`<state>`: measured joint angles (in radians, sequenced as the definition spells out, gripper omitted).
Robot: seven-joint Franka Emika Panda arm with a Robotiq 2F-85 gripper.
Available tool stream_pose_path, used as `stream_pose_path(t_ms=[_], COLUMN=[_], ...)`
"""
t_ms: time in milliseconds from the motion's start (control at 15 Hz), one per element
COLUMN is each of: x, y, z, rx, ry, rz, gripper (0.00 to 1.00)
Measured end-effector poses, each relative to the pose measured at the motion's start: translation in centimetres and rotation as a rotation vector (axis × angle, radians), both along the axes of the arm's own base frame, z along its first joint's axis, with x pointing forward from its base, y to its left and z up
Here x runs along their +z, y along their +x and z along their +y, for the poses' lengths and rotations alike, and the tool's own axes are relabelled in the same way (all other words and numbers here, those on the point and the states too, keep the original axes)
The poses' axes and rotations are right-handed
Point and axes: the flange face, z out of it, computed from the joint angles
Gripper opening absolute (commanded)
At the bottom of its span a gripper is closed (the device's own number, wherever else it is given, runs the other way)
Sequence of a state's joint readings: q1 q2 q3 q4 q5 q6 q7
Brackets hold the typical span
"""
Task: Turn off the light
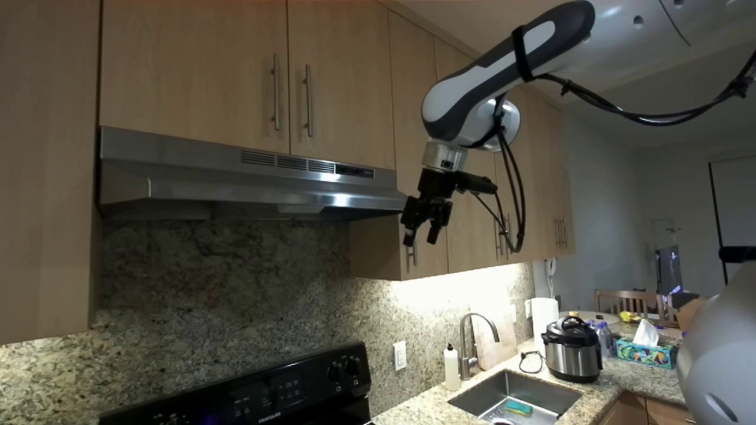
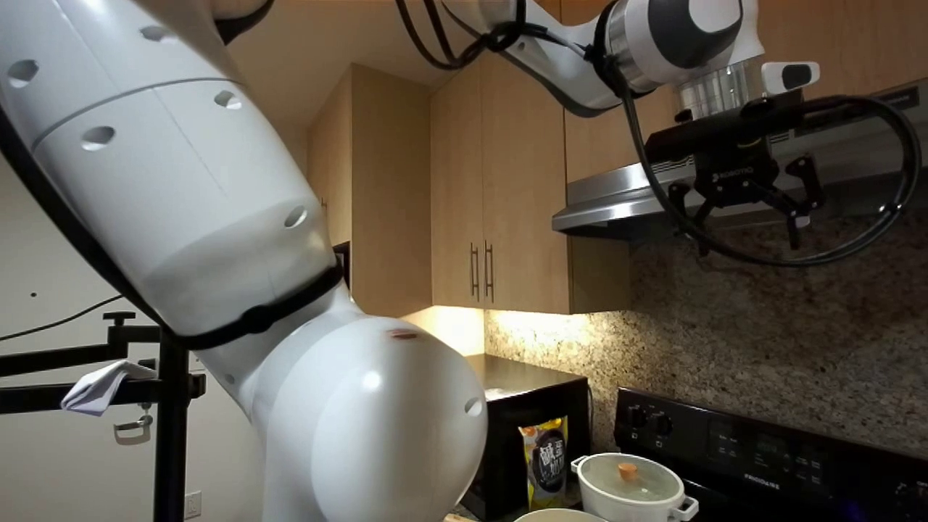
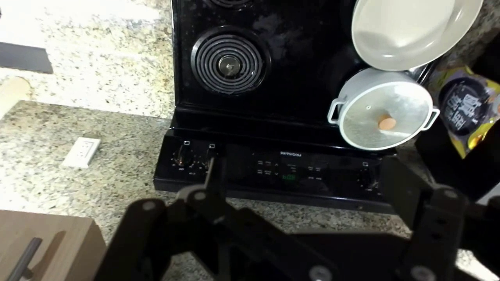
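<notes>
Speckled stone backsplash [image 1: 236, 277] sits dim beneath the range hood [image 1: 248, 186] but brightly lit to either side, under the cabinets [image 1: 378, 251]. Your lamp is probably the pale panel [image 1: 300, 209] on the hood's underside; no clear glow shows there, so it may already be off. Around it, the hood's long axis runs left to right, with a dark control strip [image 1: 354, 171] on its front near the right end. Your pincer [image 1: 420, 241] hangs out on the near side, pointing down, fingers [image 3: 406, 191] apart with nothing between them. So lamp and strip lie beyond it, to the far side; you'd probably reach far, though sideways offset is hard to tell. Well below, a lidded pot [image 2: 631, 486] stands on the stove [image 2: 696, 435], at its left.
</notes>
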<state>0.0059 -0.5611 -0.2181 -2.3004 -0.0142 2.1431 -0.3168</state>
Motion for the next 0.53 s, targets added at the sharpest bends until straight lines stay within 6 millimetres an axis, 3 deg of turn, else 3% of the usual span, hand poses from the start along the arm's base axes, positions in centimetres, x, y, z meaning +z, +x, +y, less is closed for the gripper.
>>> stream_pose_path(t_ms=[533], x=[-0.37], y=[-0.05], z=[0.69], rx=[0.078], ry=[-0.021], rz=[0.029], gripper=[1.00])
